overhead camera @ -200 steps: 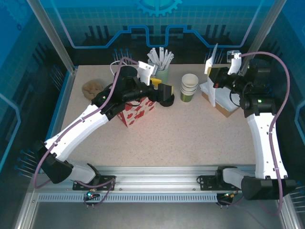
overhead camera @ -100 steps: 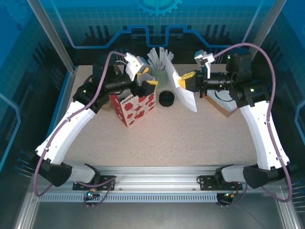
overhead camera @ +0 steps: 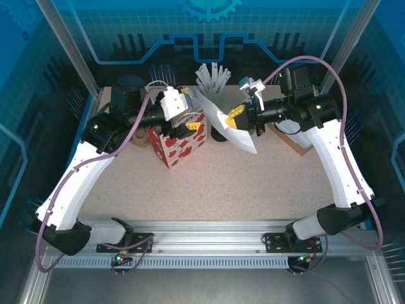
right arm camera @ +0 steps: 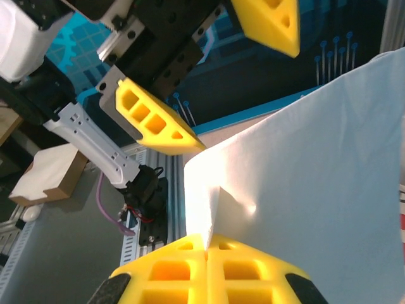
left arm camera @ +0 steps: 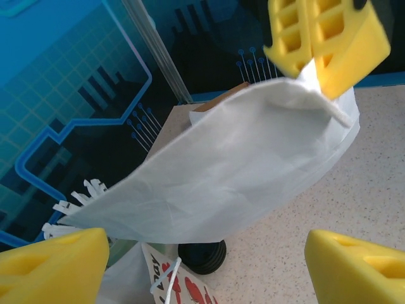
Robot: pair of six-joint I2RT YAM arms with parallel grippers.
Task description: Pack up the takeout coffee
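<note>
The takeout coffee is hidden in these views. My right gripper (overhead camera: pixel 236 114) is shut on the edge of a flat white paper bag (overhead camera: pixel 231 128) and holds it in the air over the middle of the table. The left wrist view catches that gripper (left arm camera: pixel 319 47) pinching the paper bag (left arm camera: pixel 221 183) at its top corner. My left gripper (overhead camera: pixel 188 118) stands open just left of the paper bag, above a red-and-white gift bag (overhead camera: pixel 180 142), with nothing between its fingers. In the right wrist view, the pinched fold (right arm camera: pixel 212 209) sits between my shut right gripper (right arm camera: pixel 207 250).
A stack of black lids (left arm camera: pixel 201 256) sits on the table behind the hanging paper bag, beside the gift bag (left arm camera: pixel 183 288). A cup of white stirrers (overhead camera: pixel 212 79) stands at the back. A cardboard tray (overhead camera: pixel 297 139) lies at the right.
My right arm has carried the white paper bag leftward toward the table's middle. My left arm has drawn back to the left, its gripper staying open over the gift bag.
</note>
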